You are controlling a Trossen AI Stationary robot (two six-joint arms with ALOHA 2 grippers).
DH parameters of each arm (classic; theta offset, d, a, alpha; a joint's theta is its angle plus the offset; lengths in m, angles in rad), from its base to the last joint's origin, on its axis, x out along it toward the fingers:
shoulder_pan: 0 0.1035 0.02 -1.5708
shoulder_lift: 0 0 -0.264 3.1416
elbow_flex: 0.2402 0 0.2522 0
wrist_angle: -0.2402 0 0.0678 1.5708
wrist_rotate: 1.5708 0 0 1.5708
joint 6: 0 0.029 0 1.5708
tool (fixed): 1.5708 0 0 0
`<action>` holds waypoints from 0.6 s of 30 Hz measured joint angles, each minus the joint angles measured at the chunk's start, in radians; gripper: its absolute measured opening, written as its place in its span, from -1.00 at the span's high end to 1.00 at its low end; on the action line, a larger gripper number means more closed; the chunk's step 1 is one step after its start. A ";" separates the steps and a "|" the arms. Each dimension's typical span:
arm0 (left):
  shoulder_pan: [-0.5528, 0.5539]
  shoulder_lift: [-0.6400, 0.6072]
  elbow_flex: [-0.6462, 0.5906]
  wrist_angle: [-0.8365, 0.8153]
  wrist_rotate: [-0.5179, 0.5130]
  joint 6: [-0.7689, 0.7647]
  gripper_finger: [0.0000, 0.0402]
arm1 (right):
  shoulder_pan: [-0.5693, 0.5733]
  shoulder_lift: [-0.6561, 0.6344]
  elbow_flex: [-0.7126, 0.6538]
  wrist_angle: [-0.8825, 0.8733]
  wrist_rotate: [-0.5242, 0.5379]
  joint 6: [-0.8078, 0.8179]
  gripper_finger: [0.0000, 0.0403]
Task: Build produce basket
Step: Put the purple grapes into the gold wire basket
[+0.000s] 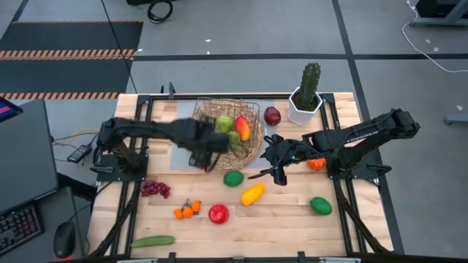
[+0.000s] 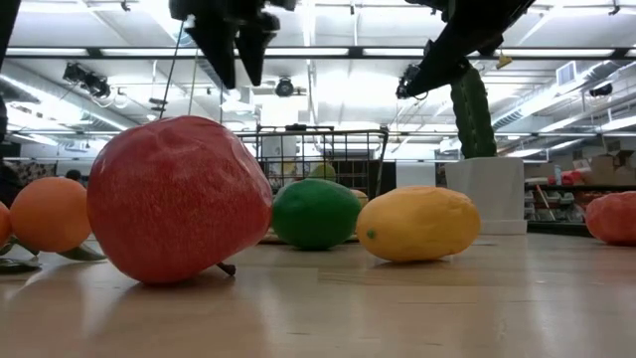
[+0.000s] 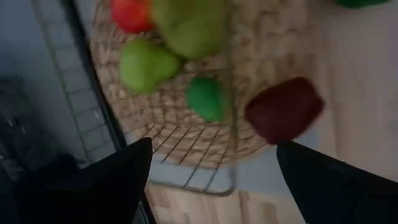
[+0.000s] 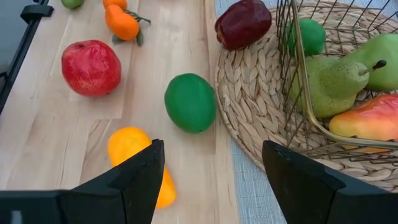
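The basket (image 1: 252, 150) sits at the table's far middle, holding green pears (image 4: 333, 81), a small green fruit (image 3: 207, 98) and a red-yellow mango (image 1: 243, 128). We see the left gripper (image 1: 208, 157) above its near-left rim, fingers spread apart and empty. The right gripper (image 1: 272, 166) hovers just right of the basket, fingers apart too, empty. A dark red fruit (image 4: 242, 23) lies on the woven rim. A green lime (image 1: 233, 178), yellow lemon (image 1: 252, 193) and pomegranate (image 1: 218, 213) lie in front. The cactus pot (image 1: 303, 111) stands far right.

Wire basket (image 1: 252, 150) holds pears; other produce (image 1: 218, 213) lies scattered.
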 joint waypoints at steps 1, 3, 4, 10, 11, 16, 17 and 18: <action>-0.023 0.012 0.000 -0.009 0.000 -0.021 -0.76 | 0.000 0.000 0.000 -0.001 0.000 0.000 -0.36; -0.058 0.032 0.000 -0.024 0.002 -0.119 -0.76 | 0.000 0.000 0.000 -0.001 0.000 0.000 -0.36; -0.073 0.040 0.000 -0.044 0.001 -0.186 -0.76 | 0.000 0.000 0.000 -0.002 0.000 0.001 -0.36; -0.162 0.059 -0.057 -0.138 0.095 -0.476 -0.76 | 0.001 0.000 0.000 -0.002 -0.001 0.005 -0.36; -0.182 0.052 -0.081 -0.144 0.125 -0.507 -0.76 | 0.001 0.000 0.000 -0.003 -0.001 0.005 -0.36; -0.270 0.027 -0.268 -0.155 0.252 -0.722 -0.76 | 0.001 0.000 0.000 -0.004 -0.001 0.003 -0.36; -0.285 0.015 -0.305 -0.150 0.276 -0.757 -0.76 | 0.001 0.000 0.000 -0.004 -0.001 -0.002 -0.36; -0.301 0.002 -0.340 -0.150 0.296 -0.789 -0.76 | 0.001 0.000 0.000 -0.002 -0.001 -0.009 -0.36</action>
